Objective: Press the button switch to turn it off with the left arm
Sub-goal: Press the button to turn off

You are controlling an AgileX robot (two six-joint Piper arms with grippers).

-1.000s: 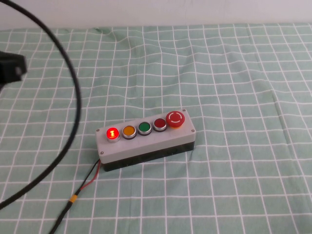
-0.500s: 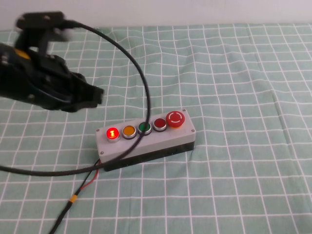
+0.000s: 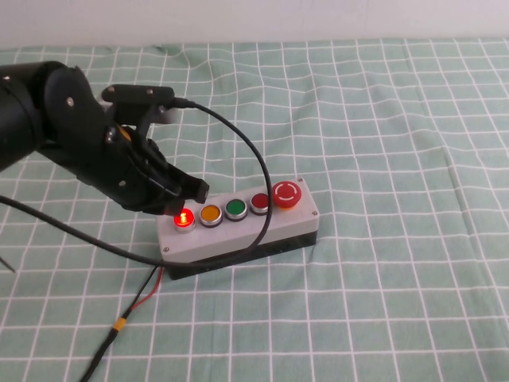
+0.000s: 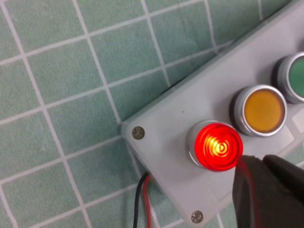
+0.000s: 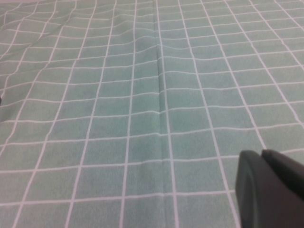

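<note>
Glowing button switch (image 3: 184, 218) just beside left gripper (image 3: 191, 193) fingers (image 4: 266, 190), seemingly closed; right gripper (image 5: 270, 190) fingers' state unclear.

overall light: even, bright, diffuse; nothing is blowing out on the green checked cloth (image 3: 382, 119)
shadows: a soft thin one is sitting under the grey box (image 3: 238, 235) front edge; the left arm (image 3: 71, 143) is casting only a faint one
glow: button switch (image 3: 184, 218) is shining bright red, core clipping to orange (image 4: 216, 146); red tint is spilling onto the left pincer (image 4: 266, 190) edge
glare: small highlights are showing on the arm's glossy shell
focus: high view is staying sharp; left pincer is blurring close to the lens; right pincer (image 5: 270, 190) is blurring too, over cloth only
distortion: grid lines are bending slightly from cloth wrinkles
</note>
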